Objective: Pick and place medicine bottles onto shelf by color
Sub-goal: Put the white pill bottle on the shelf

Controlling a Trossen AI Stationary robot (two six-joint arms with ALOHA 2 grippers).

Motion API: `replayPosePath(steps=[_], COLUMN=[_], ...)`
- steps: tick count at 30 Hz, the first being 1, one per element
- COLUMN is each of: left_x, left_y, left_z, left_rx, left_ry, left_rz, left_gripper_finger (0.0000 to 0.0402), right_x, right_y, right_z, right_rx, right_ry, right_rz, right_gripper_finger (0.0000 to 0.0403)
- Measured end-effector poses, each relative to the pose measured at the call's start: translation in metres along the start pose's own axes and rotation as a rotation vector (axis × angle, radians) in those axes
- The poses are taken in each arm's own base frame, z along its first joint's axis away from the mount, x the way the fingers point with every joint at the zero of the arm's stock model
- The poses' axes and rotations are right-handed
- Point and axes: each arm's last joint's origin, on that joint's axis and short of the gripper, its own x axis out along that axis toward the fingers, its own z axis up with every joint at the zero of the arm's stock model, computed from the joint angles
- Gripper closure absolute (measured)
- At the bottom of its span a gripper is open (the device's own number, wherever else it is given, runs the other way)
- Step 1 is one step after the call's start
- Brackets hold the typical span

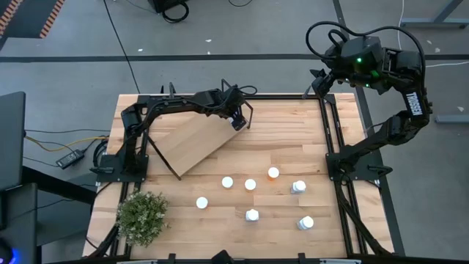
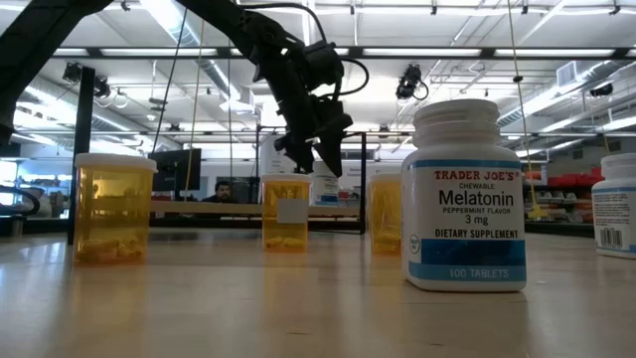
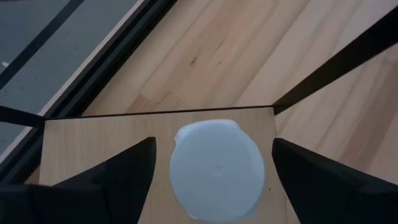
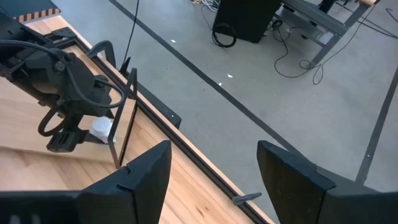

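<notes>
- Light-wood shelf [image 1: 192,141] on black wire legs, lying at an angle on the slatted tabletop [image 1: 293,125], toward the far left.
- White-capped bottle [image 3: 217,168] standing at the shelf's far corner, seen from above in the left wrist view; same cap visible from the right wrist view [image 4: 101,128].
- Left gripper [image 1: 239,121] poised over that corner, fingers [image 3: 118,180] spread on either side of the cap, gaps visible both sides; not clamped.
- Right gripper [image 4: 211,180] held high past the table's far right corner, jaws apart, nothing between them.
- Seven more bottles loose on the near half of the tabletop: one orange-lit cap [image 1: 273,173], the rest white-capped, e.g. [image 1: 227,182], [image 1: 305,222].
- Low view: orange bottles [image 2: 113,207] and a white Melatonin bottle [image 2: 466,195] in front.
- Small plant [image 1: 142,215] at the near left corner.
</notes>
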Motion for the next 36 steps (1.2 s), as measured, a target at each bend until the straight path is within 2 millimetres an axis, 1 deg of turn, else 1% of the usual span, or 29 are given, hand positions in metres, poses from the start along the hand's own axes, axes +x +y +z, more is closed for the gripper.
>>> replayPosePath(steps=[13,16,19,24,27,36], left_x=[0.0,0.0,-0.001,-0.002,-0.001,-0.005], left_y=[0.001,0.0,-0.002,-0.005,-0.01,-0.024], left_z=[-0.004,-0.005,-0.006,-0.009,-0.017,-0.022], left_rx=[-0.005,-0.004,-0.001,0.008,0.029,0.065], left_ry=[0.046,0.057,0.056,0.083,0.147,0.171], left_rz=[0.008,0.009,0.007,0.008,0.009,-0.002], left_gripper_finger=[0.02,0.0221,0.0223,0.0189,0.0182,0.022], right_x=[0.0,0.0,0.0,0.0,0.0,0.0], right_y=[0.0,0.0,0.0,0.0,0.0,0.0], right_z=[0.0,0.0,0.0,0.0,0.0,0.0], right_rx=[0.0,-0.001,-0.001,-0.001,-0.001,-0.001], right_ry=[0.0,0.0,0.0,0.0,0.0,0.001], right_rz=[0.0,0.0,0.0,0.0,0.0,0.0], right_gripper_finger=[0.0158,0.0158,0.0158,0.0158,0.0158,0.0158])
